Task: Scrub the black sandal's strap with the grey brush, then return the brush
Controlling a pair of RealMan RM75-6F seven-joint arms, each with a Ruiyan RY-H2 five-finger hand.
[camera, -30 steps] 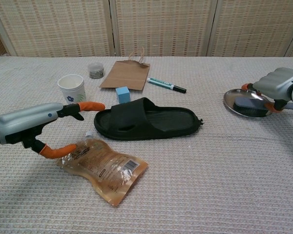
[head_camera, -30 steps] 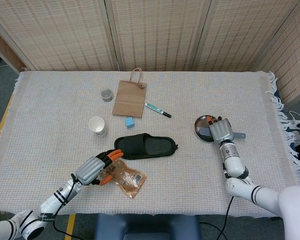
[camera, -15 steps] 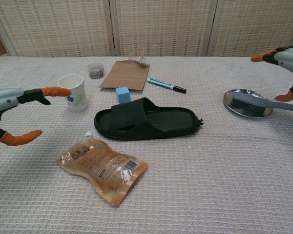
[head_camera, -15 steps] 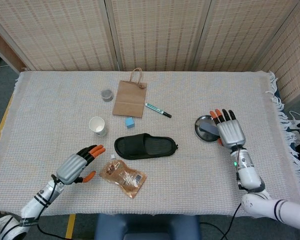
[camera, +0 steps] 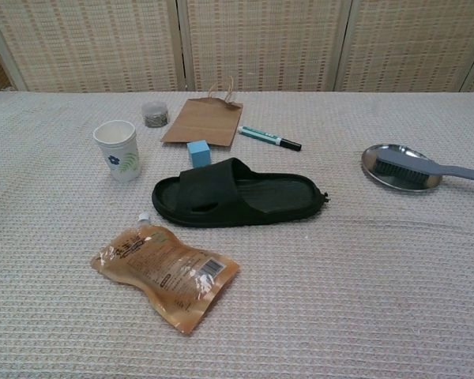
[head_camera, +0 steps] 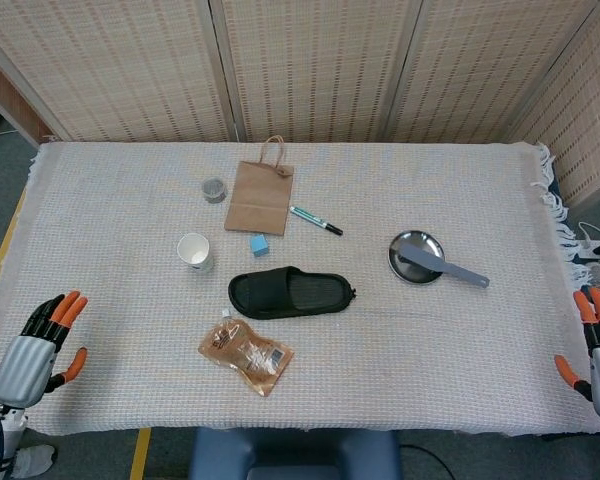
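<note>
The black sandal (head_camera: pixel 290 293) (camera: pixel 235 194) lies flat in the middle of the table, strap end to the left. The grey brush (head_camera: pixel 442 264) (camera: pixel 426 169) rests with its bristle head in the metal dish (head_camera: pixel 411 244) (camera: pixel 383 155), its handle sticking out to the right. My left hand (head_camera: pixel 32 345) hangs at the table's front left corner, fingers spread, holding nothing. At the far right edge, my right hand (head_camera: pixel 597 352) is likewise open and holds nothing. Neither hand appears in the chest view.
A brown snack pouch (head_camera: pixel 246 353) (camera: pixel 167 273) lies in front of the sandal. Behind it stand a paper cup (head_camera: pixel 195 251) (camera: pixel 117 148), a blue cube (head_camera: pixel 259 245) (camera: pixel 198 151), a paper bag (head_camera: pixel 260 196), a marker (head_camera: pixel 316 220) (camera: pixel 270 138) and a small tin (head_camera: pixel 214 189).
Both hands have pulled back from the table to its front corners and left the chest view. The brush stays in the dish; the sandal has not moved.
</note>
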